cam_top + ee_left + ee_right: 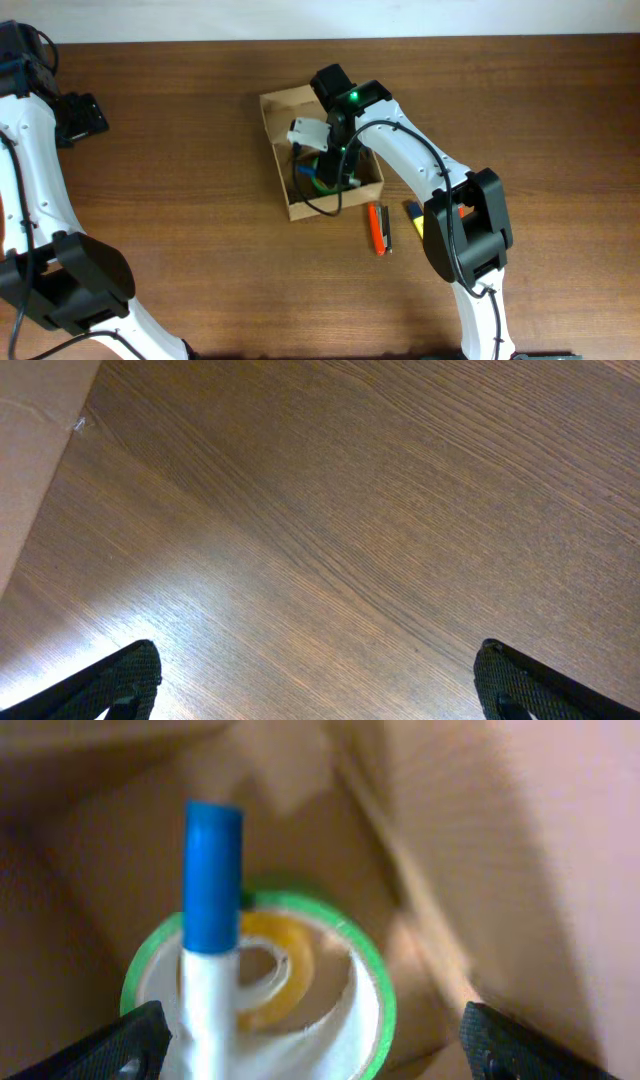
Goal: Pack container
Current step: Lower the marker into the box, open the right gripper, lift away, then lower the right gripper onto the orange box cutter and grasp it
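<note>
Far left of the table, the left gripper hangs over bare wood, well apart from everything else. From its wrist cam the left gripper has its two fingertips way out at the bottom corners, so it's wide open with nothing between them, just wood grain below. There's a pale tan surface in that view's top left corner, can't tell what it is.

Around the middle, a bit toward the far side, sits the container, the tan cardboard box, open on top and turned at a slight angle. The right gripper is reaching down into it from the right.

On the right wrist cam the right gripper is spread wide too, fingertips at the bottom corners and not clamped on anything. Between them, inside the box, is a green tape roll with a yellow roll sitting inside its ring, and a white pen with a blue cap poking up across the green roll's left side.

Just right of the box, on the near side, an orange pen lies on the table with a darker pen right beside it. A blue and yellow thing is a little further right, partly hidden by the right arm.
</note>
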Robot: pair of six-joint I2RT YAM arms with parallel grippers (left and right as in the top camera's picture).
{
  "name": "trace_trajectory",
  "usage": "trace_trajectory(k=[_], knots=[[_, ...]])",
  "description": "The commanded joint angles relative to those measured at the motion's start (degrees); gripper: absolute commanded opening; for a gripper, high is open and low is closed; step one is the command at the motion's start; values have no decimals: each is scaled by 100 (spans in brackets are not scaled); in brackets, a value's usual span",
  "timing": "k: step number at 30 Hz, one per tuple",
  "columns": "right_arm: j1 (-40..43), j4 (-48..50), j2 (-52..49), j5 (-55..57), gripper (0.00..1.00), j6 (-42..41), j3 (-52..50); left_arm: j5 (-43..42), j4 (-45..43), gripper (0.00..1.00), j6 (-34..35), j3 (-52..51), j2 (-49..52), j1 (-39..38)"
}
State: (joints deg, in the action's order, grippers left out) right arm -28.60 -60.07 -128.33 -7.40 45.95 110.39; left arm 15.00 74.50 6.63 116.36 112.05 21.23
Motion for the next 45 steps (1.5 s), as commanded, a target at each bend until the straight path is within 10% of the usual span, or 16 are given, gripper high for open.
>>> trace_trajectory(k=[1,20,30,45], knots=[[-28,111,205,59,94,-942,306,26,7,100,-72,-20,-138,-7],[-20,-804,605,1510,98,-2315,1917,26,7,100,-72,-20,-140,-7],[824,-986,1521,2162,61,-4035,1816,26,7,100,-72,-20,-140,-7],[2470,-837,3862,1714,68,-5403,-1967,26,7,100,-72,-20,-138,-7]])
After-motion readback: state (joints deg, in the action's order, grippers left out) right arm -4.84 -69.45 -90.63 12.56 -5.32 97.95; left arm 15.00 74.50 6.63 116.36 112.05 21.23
